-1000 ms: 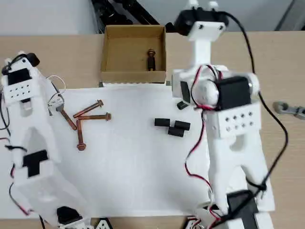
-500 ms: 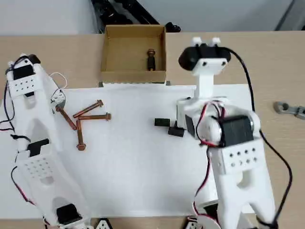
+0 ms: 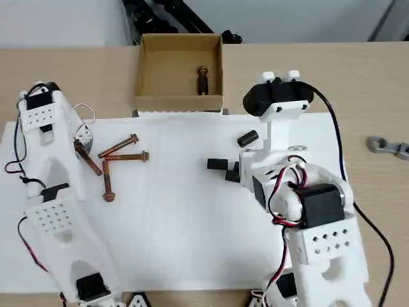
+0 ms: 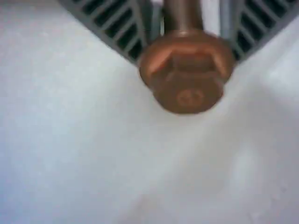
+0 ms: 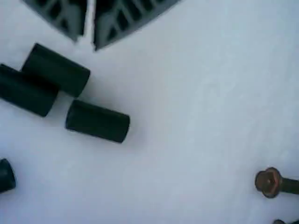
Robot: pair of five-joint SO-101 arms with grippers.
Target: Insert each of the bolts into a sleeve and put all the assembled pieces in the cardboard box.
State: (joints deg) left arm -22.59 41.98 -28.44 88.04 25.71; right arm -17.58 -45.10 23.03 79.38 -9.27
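Bolts [image 3: 126, 155] and black sleeves [image 3: 217, 164] lie apart on the white sheet [image 3: 172, 224]; one assembled piece [image 3: 202, 79] sits in the cardboard box [image 3: 146, 70]. Left tool [image 4: 186, 18] grips a bolt [image 4: 187, 70] by its shank. Right tool [image 5: 90, 25], closed and empty, hovers beside the sleeves.

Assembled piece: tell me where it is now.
High view: the assembled piece lies inside the cardboard box, near its right wall, beyond the white mat.

— Home, shop or lab?
— Looks like a small robotics lab bench. White printed arm [image 3: 57, 217] at lower left, another [image 3: 323, 240] at lower right, with bare red and black wires [image 3: 275, 192].
— Anything more?
— Pale wooden table [image 3: 364, 77], white work sheet [image 3: 185, 236] mid-frame, loose bolts [image 3: 126, 156] left of centre, wrench [image 3: 385, 146] at right edge, black metal framing [image 3: 160, 16] at upper centre.
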